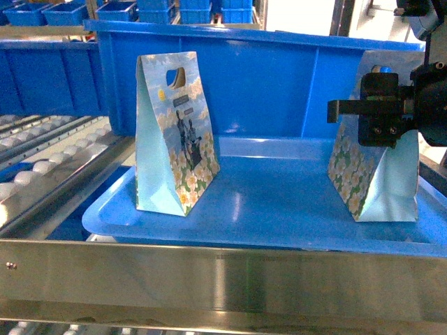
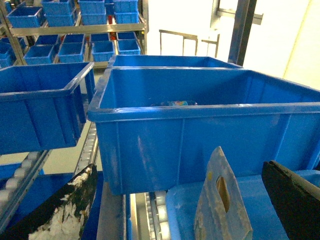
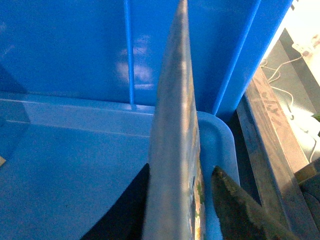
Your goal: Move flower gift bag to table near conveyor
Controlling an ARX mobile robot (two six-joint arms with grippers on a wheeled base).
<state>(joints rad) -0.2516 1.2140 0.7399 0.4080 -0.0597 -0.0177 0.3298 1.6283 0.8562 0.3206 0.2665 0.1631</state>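
Flower gift bag [image 1: 178, 136]: glossy printed paper. Tray [image 1: 265, 202]: smooth shiny blue plastic. Conveyor [image 1: 223, 279] frame: brushed steel.

A shallow blue tray [image 1: 279, 209] sat on the steel-framed conveyor [image 1: 63, 160], just behind its shiny front rail [image 1: 223, 279]. Two flower gift bags stood upright on the tray, well apart: the left bag [image 1: 174, 132] near the left edge and the right bag [image 1: 374, 174] near the right edge. A deep blue bin [image 1: 279, 77] stood directly behind the tray. White rollers [image 1: 35, 167] ran along the lane to the left.
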